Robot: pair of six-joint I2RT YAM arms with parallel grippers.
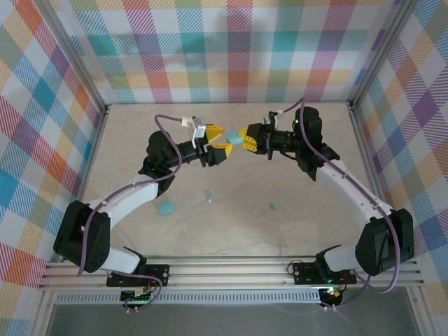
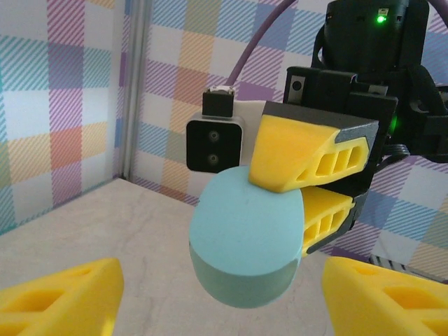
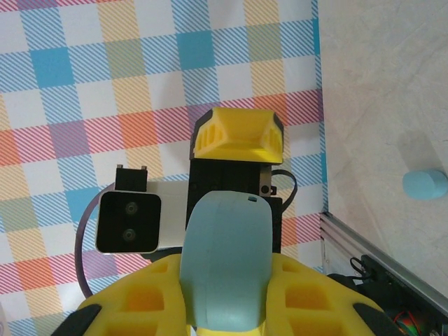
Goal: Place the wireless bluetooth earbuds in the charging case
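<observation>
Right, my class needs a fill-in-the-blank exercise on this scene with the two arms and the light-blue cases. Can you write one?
1. The right gripper is shut on a light-blue charging ____.
2. The left gripper faces that case with its jaws ____.
3. A second case lies on the table, nearer the ____ arm's base.
4. Both grippers' fingers are coloured ____.
Missing words: case, open, left, yellow.

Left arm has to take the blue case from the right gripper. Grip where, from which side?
Likely the free rounded end of the case, left gripper coming straight in. The right gripper clamps the far end across its flat faces, so close the jaws on the bare curved sides.
</observation>
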